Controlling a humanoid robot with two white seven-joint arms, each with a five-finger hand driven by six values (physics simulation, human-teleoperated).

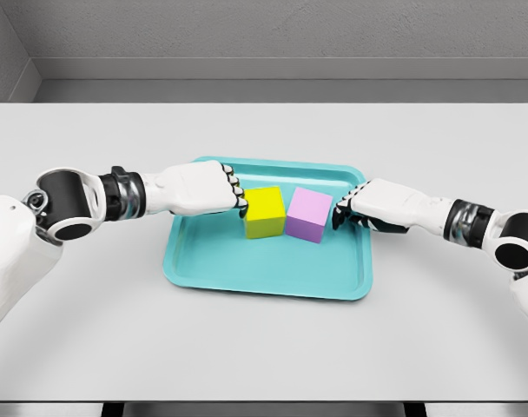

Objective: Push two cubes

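Two cubes sit side by side in the middle of the frame on a teal tray [247, 276], which lies on a pale grey tabletop [90, 347]. The yellow cube [265, 212] is on the left, the purple cube [308, 215] on the right, and their facing sides touch or nearly touch. Both stand in the upper half of the tray, flat on its floor.

The left hand [214, 188] comes in from the left edge of the frame over the tray's upper left corner. Its fingers are curled into a fist that holds nothing, and the knuckles press against the left face of the yellow cube.

The right hand [368, 207] reaches in from the right edge across the tray's right rim. Its fingers are likewise curled and grasp nothing, with the dark fingertips [340, 211] just beside or touching the right face of the purple cube.

Behind the tabletop, at the top of the frame, runs a grey wall [264, 30].
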